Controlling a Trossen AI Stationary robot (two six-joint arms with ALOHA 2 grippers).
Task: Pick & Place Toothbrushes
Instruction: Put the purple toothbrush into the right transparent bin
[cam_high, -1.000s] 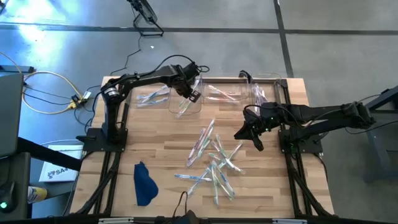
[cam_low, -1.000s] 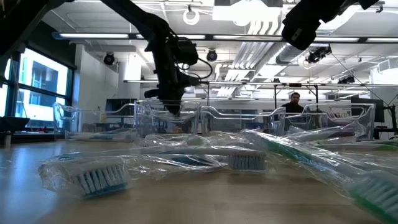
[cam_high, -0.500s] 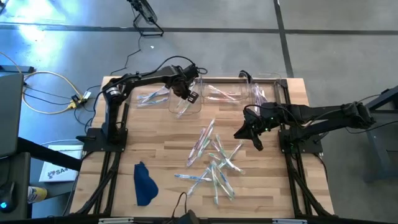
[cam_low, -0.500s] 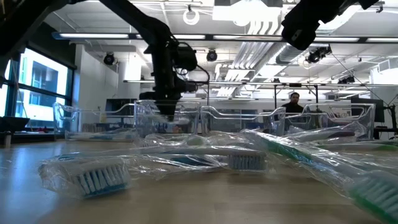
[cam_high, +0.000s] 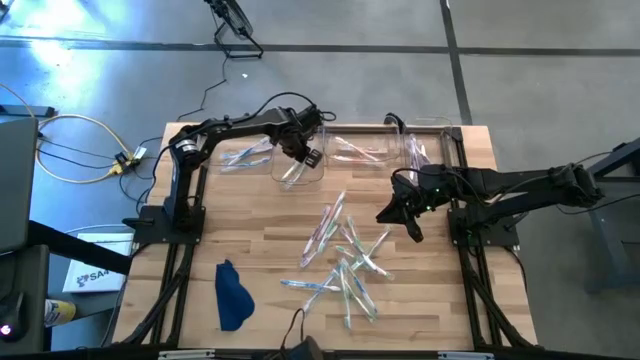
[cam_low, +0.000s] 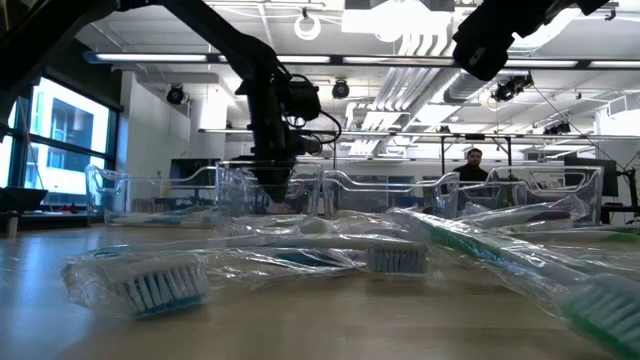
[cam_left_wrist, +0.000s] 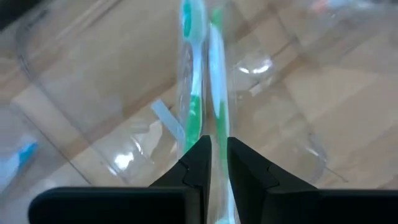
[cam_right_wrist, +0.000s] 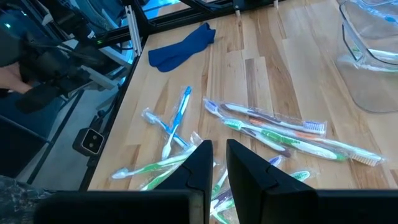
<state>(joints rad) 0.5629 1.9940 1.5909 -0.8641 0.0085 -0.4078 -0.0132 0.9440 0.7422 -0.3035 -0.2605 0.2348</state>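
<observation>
High view: the left gripper (cam_high: 300, 160) has shifted slightly over the clear bin (cam_high: 316, 176) by the table's far edge; the right gripper (cam_high: 400, 222) hangs unmoved, fingers nearly together, beside the loose toothbrushes (cam_high: 340, 260) mid-table; left wrist view: jaws slightly parted, a green toothbrush (cam_left_wrist: 194, 118) lying between and ahead of them in the bin.

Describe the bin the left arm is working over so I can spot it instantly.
Along the table's far edge stands a row of clear bins. Take the second from the left, under the left pincer. Only it holds green-handled toothbrushes; its neighbours hold blue and pink ones.
</observation>
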